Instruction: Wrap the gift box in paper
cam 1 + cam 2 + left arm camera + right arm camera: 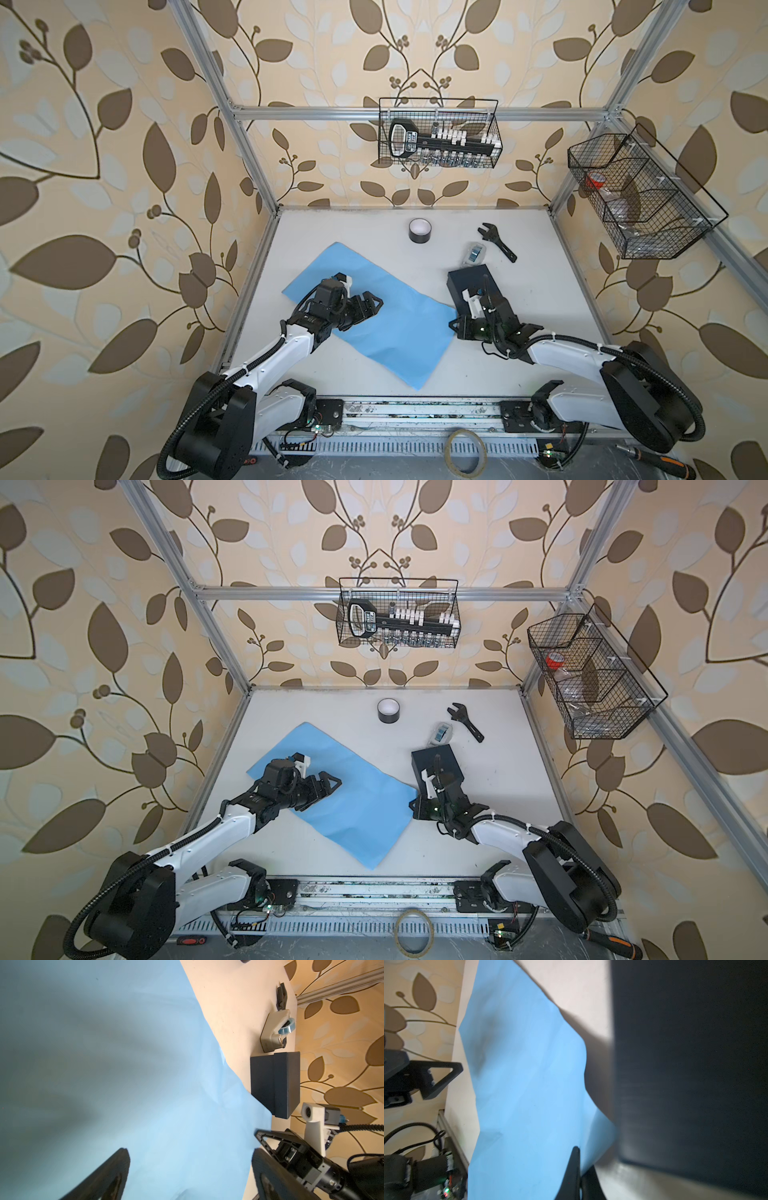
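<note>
We see the paper [407, 332] lying flat on the white surface [340, 232], light blue side up. The left gripper [371, 308] is over it with its fingers spread wide, holding nothing. The right gripper [579, 1167] has its fingers pressed together on the paper's edge. The gift box [465, 280] sits on the surface just beside that edge, close to the right gripper.
</note>
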